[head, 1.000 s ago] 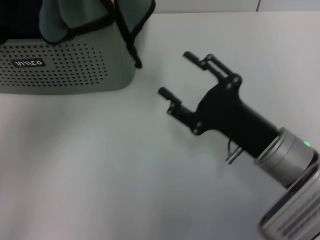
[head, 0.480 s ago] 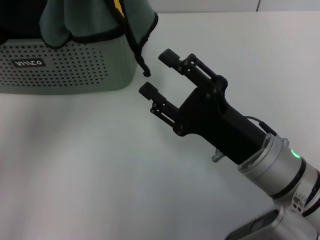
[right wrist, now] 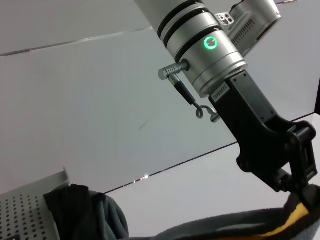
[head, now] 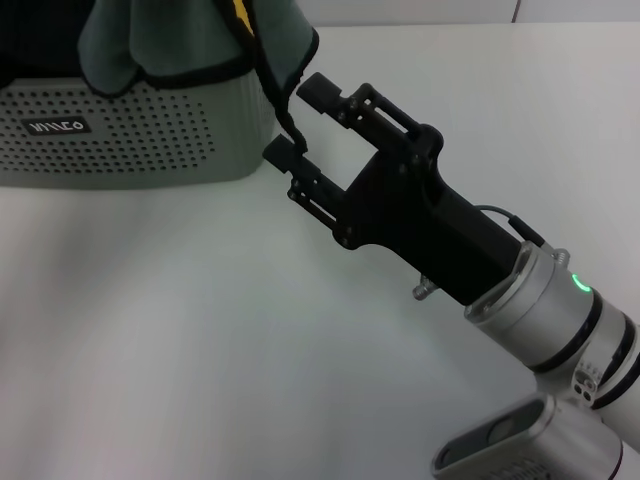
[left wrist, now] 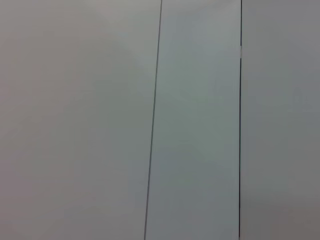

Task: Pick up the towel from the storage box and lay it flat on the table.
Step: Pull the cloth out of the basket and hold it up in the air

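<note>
The storage box (head: 130, 140), pale grey-green with dotted walls, stands at the far left of the table (head: 150, 330). The towel (head: 190, 35) is draped over its rim, showing a grey-green side with black trim and a bit of mustard yellow. A trimmed corner (head: 284, 112) hangs down the box's right side. My right gripper (head: 301, 120) is open, one finger on each side of that hanging corner. In the right wrist view, the towel's grey and yellow fold (right wrist: 235, 227) lies below a black gripper body beside the box (right wrist: 25, 215). The left gripper is out of view.
My right arm's silver wrist (head: 550, 310) with a green light stretches from the near right corner across the table. The left wrist view shows only pale flat panels (left wrist: 195, 120) with thin dark seams.
My right gripper has moved up and left toward the box, staying open. Its fingers now straddle the towel's hanging corner, which was well clear of them a second ago.
</note>
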`<move>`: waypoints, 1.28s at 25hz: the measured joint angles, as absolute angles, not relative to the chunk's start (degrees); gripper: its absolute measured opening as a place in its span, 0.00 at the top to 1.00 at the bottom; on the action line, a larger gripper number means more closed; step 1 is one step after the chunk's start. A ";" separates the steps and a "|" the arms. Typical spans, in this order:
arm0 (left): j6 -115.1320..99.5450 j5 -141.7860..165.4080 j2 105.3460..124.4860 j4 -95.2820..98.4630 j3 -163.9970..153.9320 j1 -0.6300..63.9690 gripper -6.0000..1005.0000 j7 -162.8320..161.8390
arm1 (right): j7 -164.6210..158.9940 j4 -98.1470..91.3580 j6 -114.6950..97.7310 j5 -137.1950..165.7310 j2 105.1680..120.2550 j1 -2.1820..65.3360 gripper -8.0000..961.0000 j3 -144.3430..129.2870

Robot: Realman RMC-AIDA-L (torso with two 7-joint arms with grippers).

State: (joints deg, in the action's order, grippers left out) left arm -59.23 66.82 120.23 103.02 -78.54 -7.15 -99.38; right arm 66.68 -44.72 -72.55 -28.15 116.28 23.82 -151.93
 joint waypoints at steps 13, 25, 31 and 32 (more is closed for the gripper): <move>-60.56 66.56 120.33 103.01 -78.05 -7.44 0.96 -99.25 | 66.30 -43.62 -72.01 -28.36 116.27 24.77 0.68 -151.87; -60.65 66.52 120.25 102.67 -78.07 -7.76 0.96 -99.22 | 66.32 -44.03 -71.96 -28.36 116.27 25.32 0.76 -152.22; -60.77 66.52 120.23 102.14 -78.04 -7.73 0.96 -99.22 | 66.38 -44.43 -70.36 -28.33 116.27 25.43 0.82 -151.97; -60.89 66.52 120.23 102.02 -78.02 -7.72 0.96 -99.22 | 66.36 -44.46 -70.17 -28.33 116.27 25.44 0.84 -151.97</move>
